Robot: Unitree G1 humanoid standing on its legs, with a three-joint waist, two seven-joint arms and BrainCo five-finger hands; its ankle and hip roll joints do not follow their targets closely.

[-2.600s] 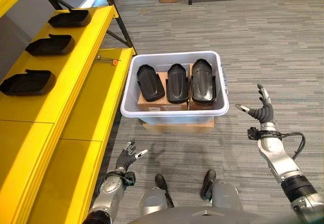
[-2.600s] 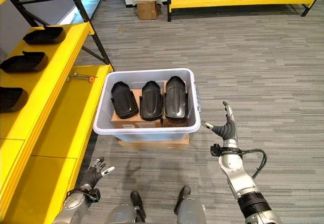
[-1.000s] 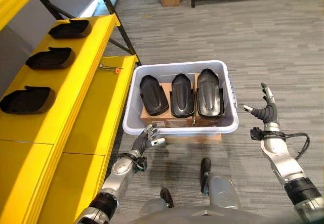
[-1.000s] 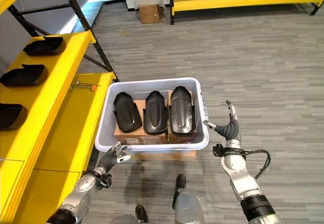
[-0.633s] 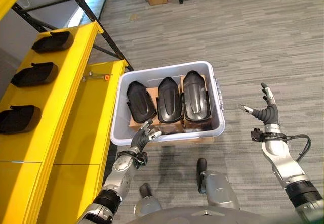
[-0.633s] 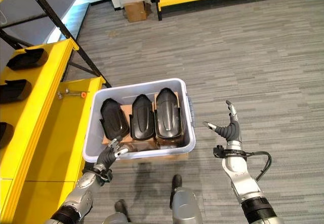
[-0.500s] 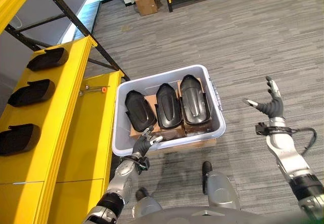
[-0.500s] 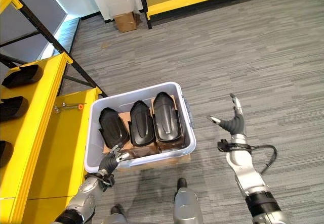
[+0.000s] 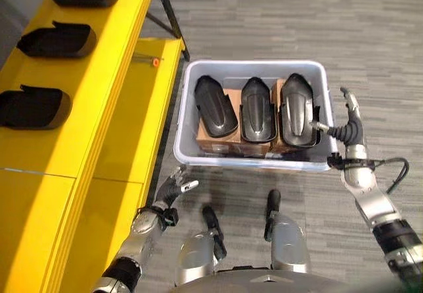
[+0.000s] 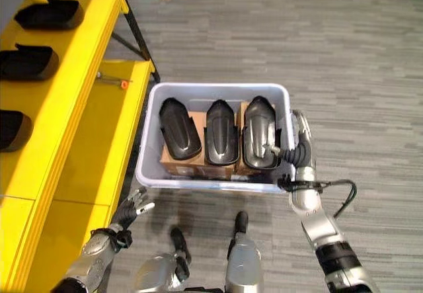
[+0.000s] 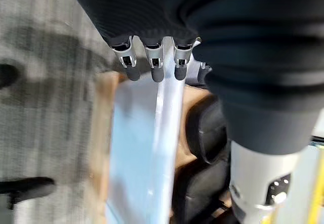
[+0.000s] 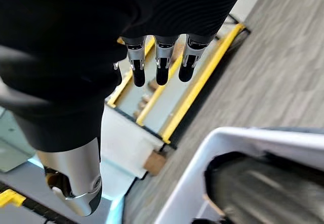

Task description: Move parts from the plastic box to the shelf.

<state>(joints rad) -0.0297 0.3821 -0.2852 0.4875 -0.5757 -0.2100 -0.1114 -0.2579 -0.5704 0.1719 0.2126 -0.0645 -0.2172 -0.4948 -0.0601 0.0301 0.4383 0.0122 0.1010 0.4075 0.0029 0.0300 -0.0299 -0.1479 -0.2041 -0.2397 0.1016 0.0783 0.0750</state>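
Step in hand: reach for a part. Three black parts [image 9: 254, 110] lay side by side in the plastic box [image 9: 254, 160] on the floor; three more already sat on the yellow shelf [image 9: 99, 61].

Right hand [image 9: 348, 130] was at the box's right rim, fingers spread, empty. Left hand [image 9: 174, 186] hung low before the box, relaxed, empty.

Next move, by my reading: right hand goes over the rim and closes on the nearest part.
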